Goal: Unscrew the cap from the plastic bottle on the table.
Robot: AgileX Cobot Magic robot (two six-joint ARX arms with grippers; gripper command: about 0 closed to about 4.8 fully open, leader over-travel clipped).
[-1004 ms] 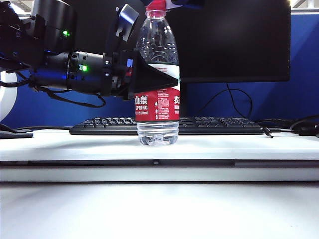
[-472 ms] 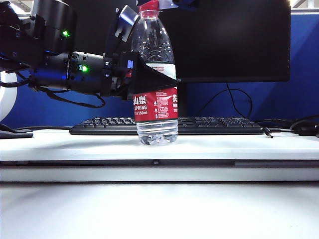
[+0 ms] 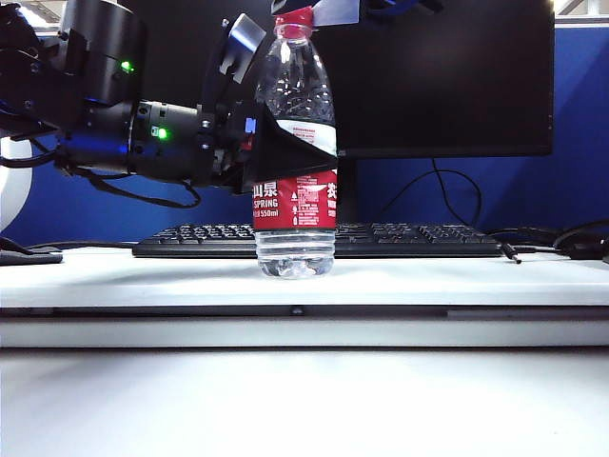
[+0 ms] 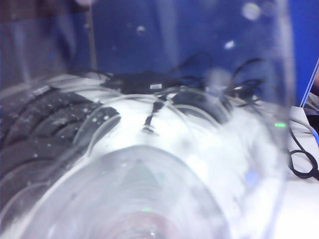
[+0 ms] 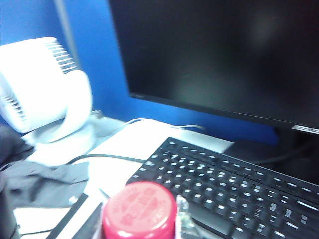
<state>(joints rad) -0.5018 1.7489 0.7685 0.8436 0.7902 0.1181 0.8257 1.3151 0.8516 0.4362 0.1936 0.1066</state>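
Left claw (image 3: 285,152) is clamped on the upright plastic bottle (image 3: 295,205) at mid-body; the right claw (image 3: 319,11) sits directly over the cap (image 3: 294,17) (grip indeterminable).

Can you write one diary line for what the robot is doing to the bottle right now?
left tool: clamped on plastic bottle | right tool: on cap | bottle: standing on table

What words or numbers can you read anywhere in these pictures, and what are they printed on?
"SPRING": white letters on the red label of the plastic bottle, exterior view.
"550ml": small white print just under it on the same label.
White Chinese characters above "SPRING": partly out of sight around the bottle's curve.
Fine print on the label's right part: too small to read.
Embossing on the cap: blurred.
Keyboard key legends: too small.
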